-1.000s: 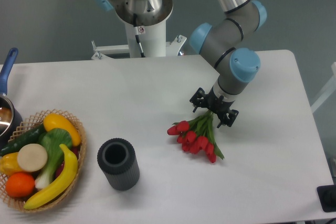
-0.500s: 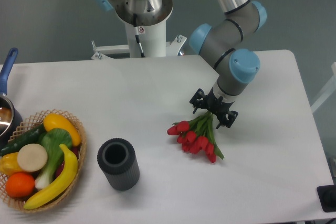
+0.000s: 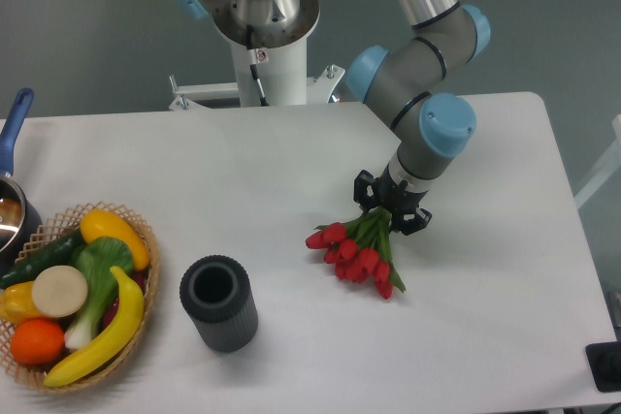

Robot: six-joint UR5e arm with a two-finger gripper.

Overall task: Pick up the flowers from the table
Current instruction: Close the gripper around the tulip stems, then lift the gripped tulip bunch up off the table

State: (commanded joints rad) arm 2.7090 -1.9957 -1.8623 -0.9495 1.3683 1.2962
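Standing well to the claw's near left, a dark ribbed cup (image 3: 219, 302) and a wicker basket (image 3: 146, 239) sit on the counter (image 3: 485, 336). Nearer in, the flowers (image 3: 355, 252) fan out below the claw (image 3: 390, 207), which pinches their stems.

A silver arm with pale blue joint caps reaches down from the top of the view to the large white table (image 3: 291, 162) with rounded corners. Its black two-finger gripper (image 3: 390, 208) is closed around the green stems of a bunch of red tulips (image 3: 356, 252), whose heads fan out toward the lower left, low over the tabletop. Well to the left stands a dark grey ribbed cylinder (image 3: 219, 302), open at the top. At the left edge sits a wicker basket (image 3: 146, 239) of green, yellow and orange produce, beside a blue-handled pot (image 3: 12, 176).
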